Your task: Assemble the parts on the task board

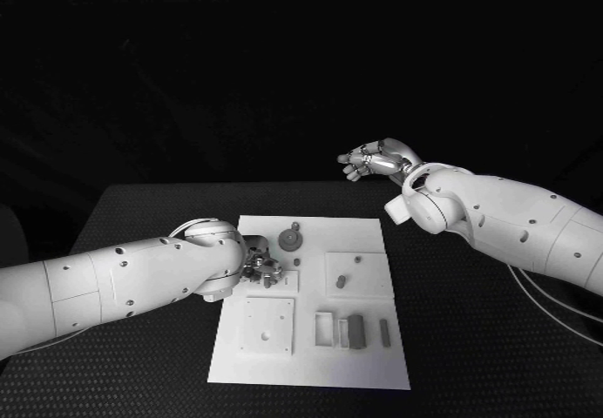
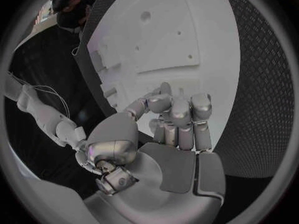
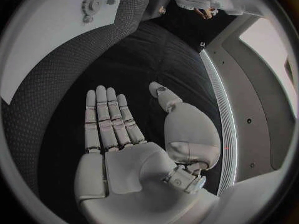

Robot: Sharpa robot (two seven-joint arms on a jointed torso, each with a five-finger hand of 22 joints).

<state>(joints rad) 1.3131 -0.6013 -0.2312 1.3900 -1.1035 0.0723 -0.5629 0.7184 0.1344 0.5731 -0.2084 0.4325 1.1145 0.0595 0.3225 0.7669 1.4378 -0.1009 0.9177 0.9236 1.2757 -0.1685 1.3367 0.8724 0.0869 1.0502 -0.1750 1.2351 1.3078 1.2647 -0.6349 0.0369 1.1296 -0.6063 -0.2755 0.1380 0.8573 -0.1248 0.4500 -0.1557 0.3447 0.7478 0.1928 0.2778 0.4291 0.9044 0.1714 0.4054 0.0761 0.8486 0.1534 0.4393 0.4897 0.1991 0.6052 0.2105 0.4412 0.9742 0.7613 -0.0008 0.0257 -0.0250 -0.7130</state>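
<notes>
The board (image 1: pixel 358 361) lies flat in the lower middle of the head view, on the black table (image 1: pixel 151 209). Its raised plates and slots sit in the lower half. A gear (image 1: pixel 292 238) stands near its top edge, a small peg (image 1: pixel 343 281) sits on the square plate at centre right, and grey blocks (image 1: pixel 355 330) stand beside the slots at lower right.

The left hand (image 1: pixel 261 266) is low over the left side of the board, just below the gear. In the left wrist view the fingers (image 2: pixel 181 112) are curled in toward the palm, close above the white surface. Whether they pinch a part cannot be told: the fingertips hide whatever lies beneath them. The low, curled posture suggests a pick or a seating action at this station, not transit.

The right hand (image 1: pixel 377 160) is raised at the upper right of the head view, beyond the far edge of the table and well apart from the board. In the right wrist view the hand (image 3: pixel 134 149) is flat, fingers (image 3: pixel 106 114) straight and together, thumb set apart, holding nothing. This parked position probably keeps the right arm out of the left arm's working space.

Judgement: assembly is at an early or middle stage, as several plates show unfilled holes.

Risk: a part under curled fingers may tilt on seating.
</notes>
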